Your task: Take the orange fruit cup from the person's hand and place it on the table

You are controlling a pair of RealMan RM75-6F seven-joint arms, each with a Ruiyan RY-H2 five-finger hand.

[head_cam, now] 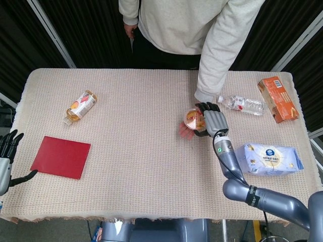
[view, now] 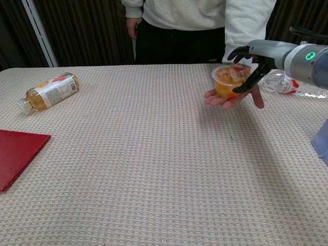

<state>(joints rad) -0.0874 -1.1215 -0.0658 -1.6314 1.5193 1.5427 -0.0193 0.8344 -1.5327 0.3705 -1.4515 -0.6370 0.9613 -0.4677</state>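
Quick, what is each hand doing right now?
Left hand: open, holding nothing.
Right hand: fingers around the clear orange fruit cup; grip cannot be told.

The fruit cup (head_cam: 193,118) (view: 229,82) is a small clear plastic cup filled with orange fruit pieces and sealed with a film lid printed in red and yellow. It is held upright, lid up, above the table (head_cam: 141,166) (view: 154,169) toward the far right side. It is cradled in the upturned palm of the person's hand (head_cam: 187,130) (view: 228,98). Its right side is met by the dark fingers of the robot's right hand (head_cam: 211,121) (view: 251,61), curled around the rim.
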